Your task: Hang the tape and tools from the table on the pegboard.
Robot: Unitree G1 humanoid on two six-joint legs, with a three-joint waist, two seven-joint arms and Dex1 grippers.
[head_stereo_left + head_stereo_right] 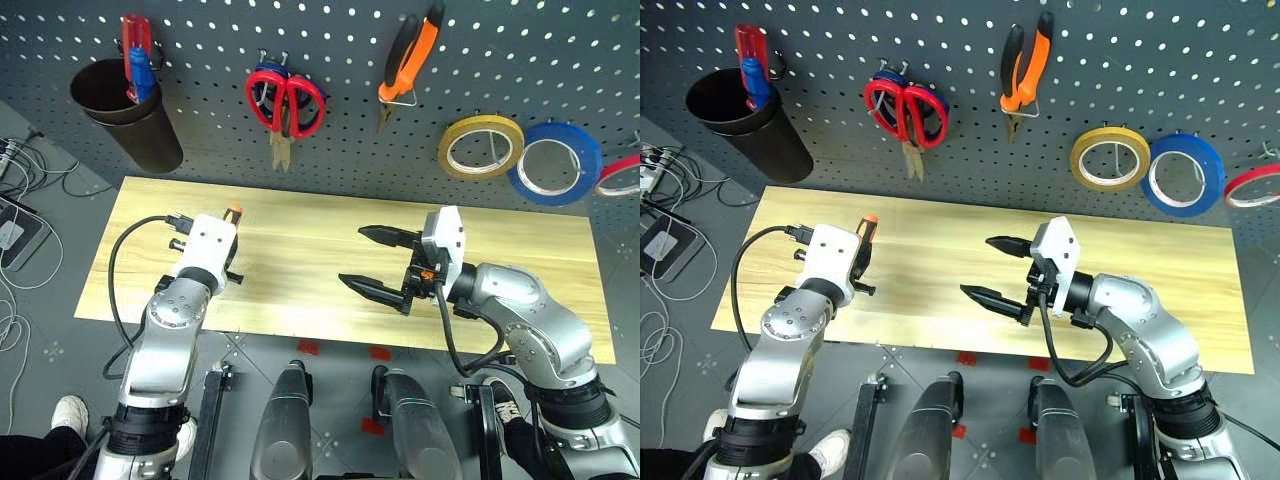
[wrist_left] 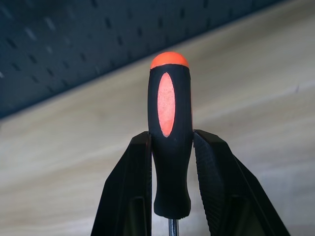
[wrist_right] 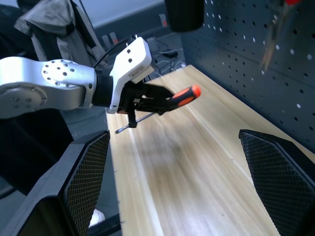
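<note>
Screwdriver (image 2: pixel 170 132) is the one tool left off the wall, and it sits clamped by its orange-and-black handle between the two black fingers of the left gripper (image 2: pixel 170 189), lifted clear of the table (image 1: pixel 300 260) at its left part. Its long axis runs along the gripper, handle cap pointing toward the far pegboard (image 1: pixel 330 40), the thin shaft trailing back toward the robot (the right wrist view shows this plainly). Far and to the left of it, a dark cup (image 1: pixel 125 115) hangs on the board with a red-and-blue tool standing in it; I judge that cup the likely home, so the coming move would carry the tool farther and leftward, and the left arm is the nearer one.

Moving right along the board: red-handled scissors (image 1: pixel 287 105), orange-and-black pliers (image 1: pixel 408 62), then the tan-yellow tape (image 1: pixel 480 146) beside a blue roll (image 1: pixel 555 163), all already hung. The right gripper (image 1: pixel 375 262) hovers over mid-table, jaws spread wide, holding nothing.
</note>
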